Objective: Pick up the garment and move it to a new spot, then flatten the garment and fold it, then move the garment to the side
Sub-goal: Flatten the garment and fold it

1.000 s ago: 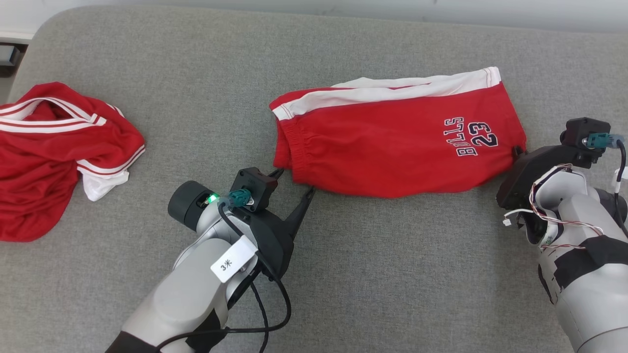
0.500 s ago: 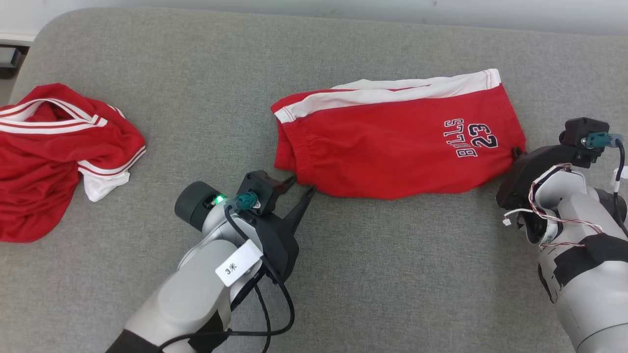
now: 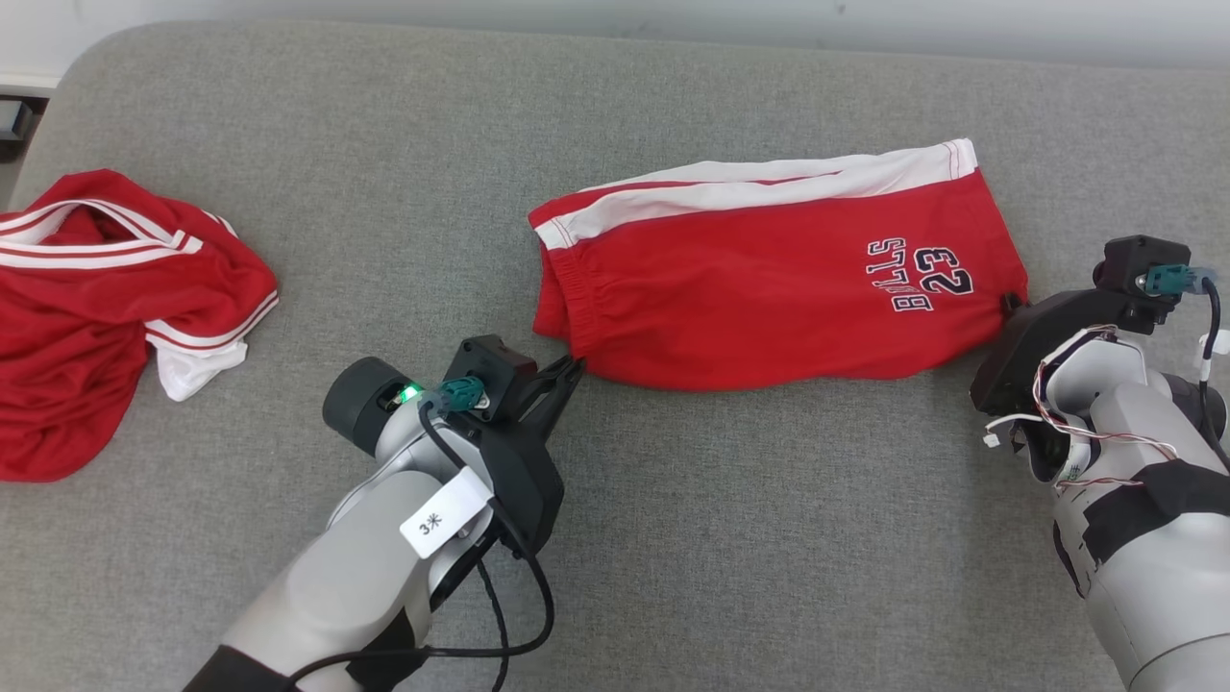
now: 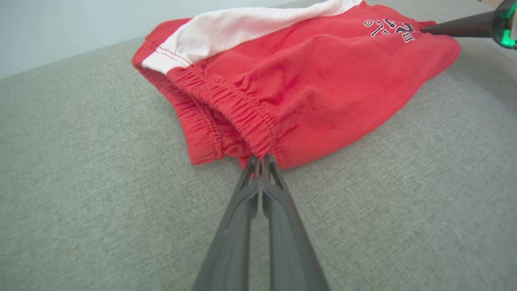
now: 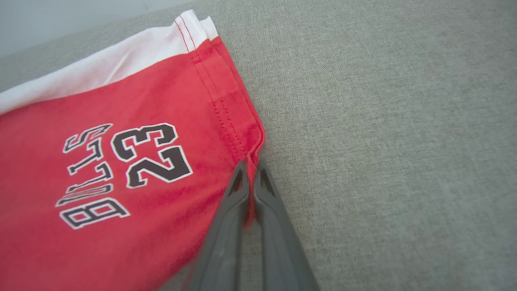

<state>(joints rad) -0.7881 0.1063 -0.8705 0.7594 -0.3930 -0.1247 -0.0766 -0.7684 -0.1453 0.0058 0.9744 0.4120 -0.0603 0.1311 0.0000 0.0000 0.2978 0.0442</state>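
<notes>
The garment (image 3: pixel 769 279) is a pair of red shorts with a white side stripe and black "BULLS 23" print, folded in half and lying flat on the grey cushion. My left gripper (image 3: pixel 574 363) is shut on the near corner of the elastic waistband (image 4: pixel 258 133), its fingertips (image 4: pixel 260 161) pinching the fabric. At the other end, my right gripper (image 5: pixel 252 163) is shut on the near hem corner beside the print (image 5: pixel 121 165); in the head view its fingertips show at the shorts' edge.
A second red garment with white trim (image 3: pixel 106 298) lies crumpled at the cushion's left edge. The grey cushion (image 3: pixel 721 538) stretches wide in front of the shorts. A pale wall runs behind its far edge.
My left gripper has closed from wide open onto the waistband corner. The right gripper has kept its hold on the hem.
</notes>
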